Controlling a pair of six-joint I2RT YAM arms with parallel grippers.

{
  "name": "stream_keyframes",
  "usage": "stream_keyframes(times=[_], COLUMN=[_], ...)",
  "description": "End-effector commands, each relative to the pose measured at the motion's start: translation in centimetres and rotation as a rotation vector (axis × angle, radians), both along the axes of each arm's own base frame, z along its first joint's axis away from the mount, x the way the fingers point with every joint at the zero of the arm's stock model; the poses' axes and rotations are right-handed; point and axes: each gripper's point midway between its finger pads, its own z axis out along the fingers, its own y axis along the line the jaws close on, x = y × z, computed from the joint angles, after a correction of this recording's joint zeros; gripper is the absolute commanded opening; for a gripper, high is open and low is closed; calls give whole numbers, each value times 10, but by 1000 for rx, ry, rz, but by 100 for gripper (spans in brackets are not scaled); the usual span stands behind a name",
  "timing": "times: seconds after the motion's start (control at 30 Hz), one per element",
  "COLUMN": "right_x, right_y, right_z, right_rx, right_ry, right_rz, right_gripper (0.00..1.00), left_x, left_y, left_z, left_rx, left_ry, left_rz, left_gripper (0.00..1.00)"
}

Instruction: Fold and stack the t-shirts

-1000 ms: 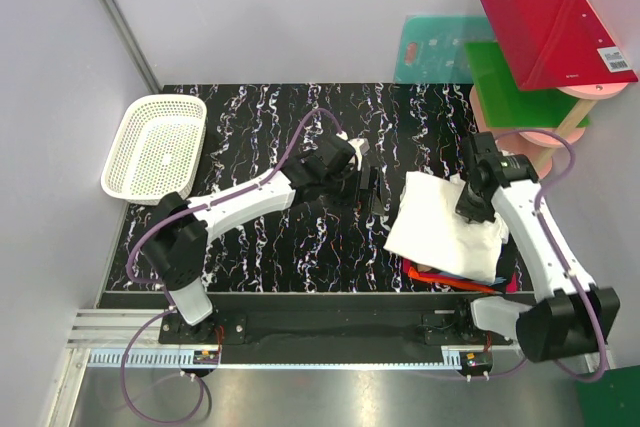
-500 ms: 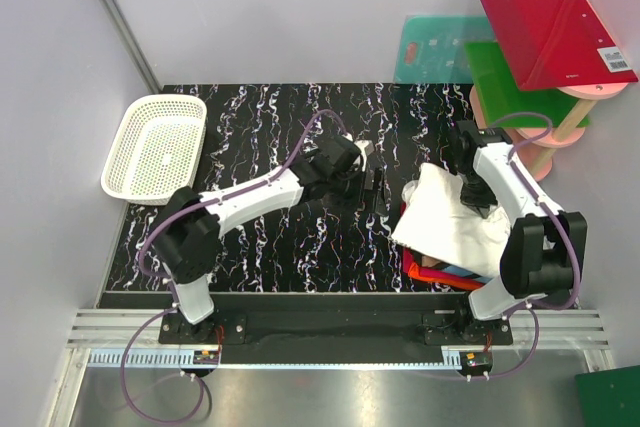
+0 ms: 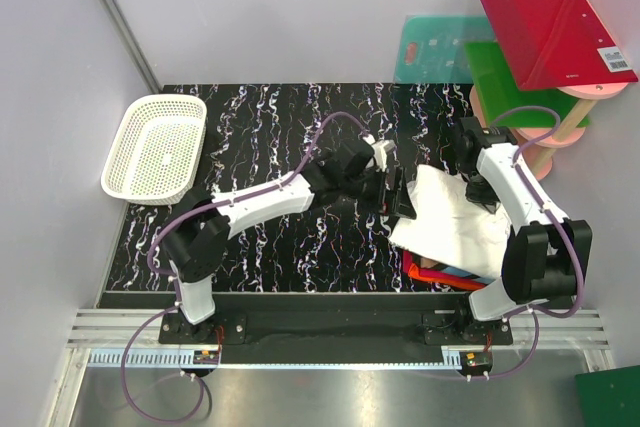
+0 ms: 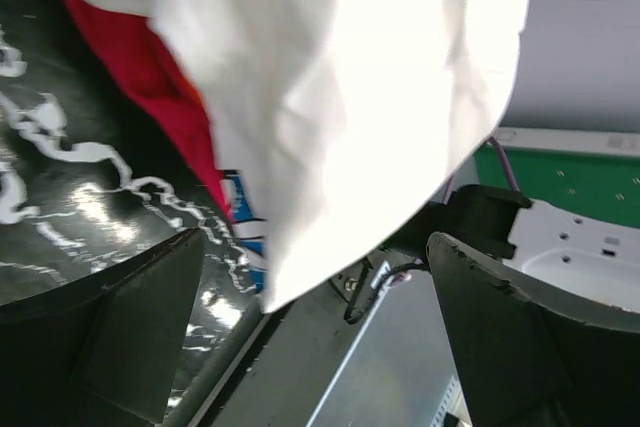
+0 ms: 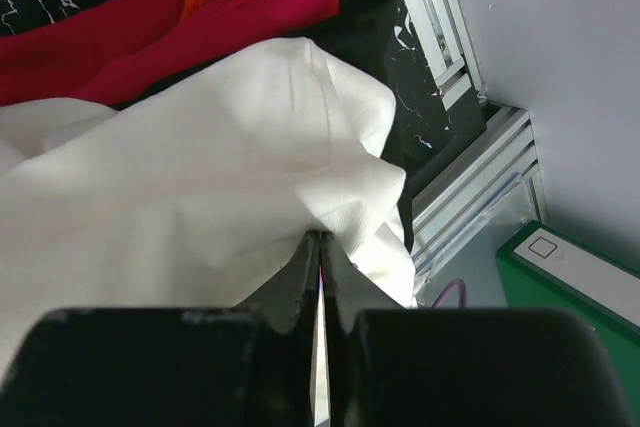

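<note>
The white t-shirt (image 3: 450,225) lies folded on top of the pile at the table's right. The red-orange t-shirt (image 3: 424,271) pokes out beneath its near edge, beside a strip of coloured print. My right gripper (image 3: 479,189) rests on the white shirt's far right corner. In the right wrist view it (image 5: 320,237) is shut, pinching a fold of the white t-shirt (image 5: 180,197), with the red-orange t-shirt (image 5: 150,27) behind. My left gripper (image 3: 400,193) is open at the white shirt's left edge. In the left wrist view it (image 4: 320,332) gapes wide below the white cloth (image 4: 340,77), holding nothing.
A white mesh basket (image 3: 155,147) stands at the table's far left. Red, green and teal boards (image 3: 545,37) lean on a pink stand beyond the back right corner. An aluminium rail (image 3: 300,332) runs along the near edge by the arm bases.
My left gripper has slid right across the table to the white shirt's left edge, staying open. The right arm folded in and its gripper shifted slightly toward the far corner.
</note>
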Motion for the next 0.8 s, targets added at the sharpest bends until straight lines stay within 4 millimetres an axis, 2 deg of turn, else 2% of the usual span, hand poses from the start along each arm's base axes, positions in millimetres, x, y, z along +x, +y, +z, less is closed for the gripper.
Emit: stream_keyframes(times=[0.0,0.13,0.17,0.2,0.27,0.3,0.33,0.43,0.57,0.77], right_x=[9,20,25,33,48,62,67,88,99,96], right_y=[-1,19,32,38,70,83,104,135,140,138], right_z=[15,25,27,37,48,63,69,91,85,75], right_rx=[6,136,211,249,423,494,611,780,794,776], right_ry=[-73,-169,-200,-276,-372,-473,-511,-631,-590,-568], right_rz=[-1,41,65,74,123,149,179,196,191,187], right_gripper=[9,22,26,27,31,32,33,38,40,41], left_x=[-13,-11,-10,-9,-6,-5,-3,-5,-4,-4], left_y=[-21,-14,-9,-7,-1,1,2,7,10,8], left_z=[29,18,14,13,8,7,4,-4,-7,-8], left_rx=[-97,-40,-16,-4,34,46,60,84,96,97], left_ry=[-17,-30,-41,-48,-69,-74,-79,-72,-77,-73], left_rz=[-61,-33,-27,-21,-7,-2,7,14,18,12], left_gripper=[98,98,99,99,99,99,99,99,99,99])
